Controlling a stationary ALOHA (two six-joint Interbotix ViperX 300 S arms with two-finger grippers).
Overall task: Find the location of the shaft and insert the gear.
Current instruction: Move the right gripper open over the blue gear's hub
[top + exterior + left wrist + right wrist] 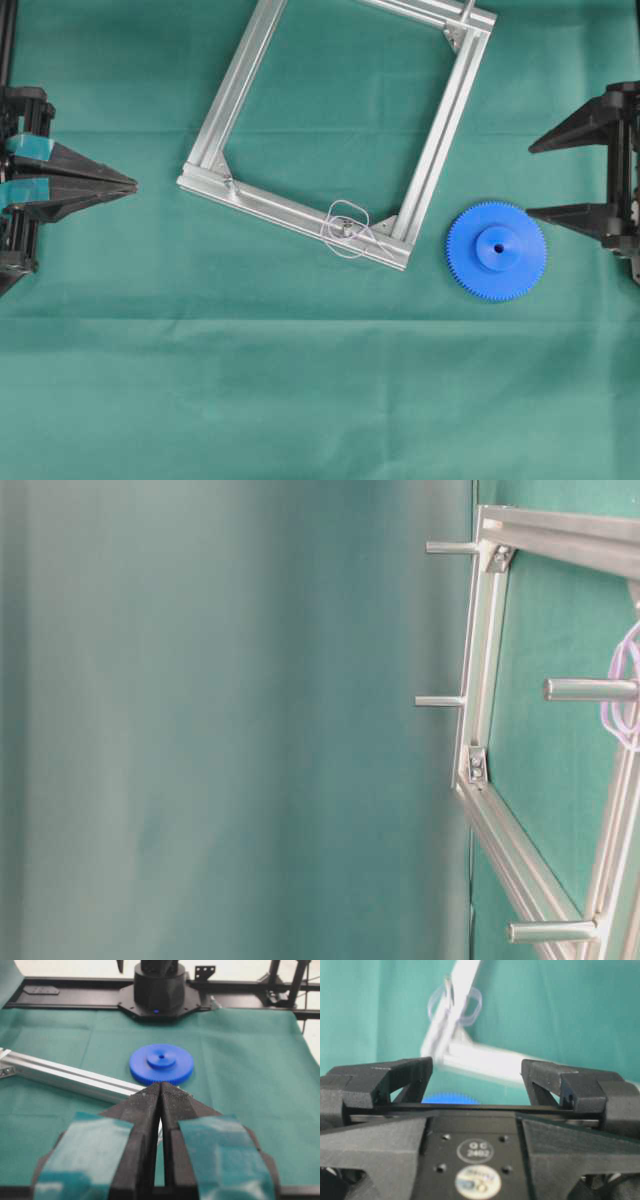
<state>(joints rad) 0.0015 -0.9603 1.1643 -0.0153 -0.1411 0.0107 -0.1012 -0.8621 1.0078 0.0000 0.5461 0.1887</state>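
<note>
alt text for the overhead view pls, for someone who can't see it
A blue gear lies flat on green cloth just right of an aluminium frame, whose near corner holds a small shaft ringed by white wire. The shut left gripper and open right gripper wait at the edges.

Looking out over the black body of the right gripper (475,1077), jaws spread wide, one finger (395,1080) at left and the other well apart at right. Between them, just above the crossbar, only a sliver of the blue gear (451,1098) showing, teeth along its top edge. Beyond that, blurred, a corner of the aluminium frame (485,1062) on the green cloth (570,1010), one bar running up and away. Up top, thin white wire loops (465,1007) around a slim silvery shaft (449,986), too soft to make out further
</note>
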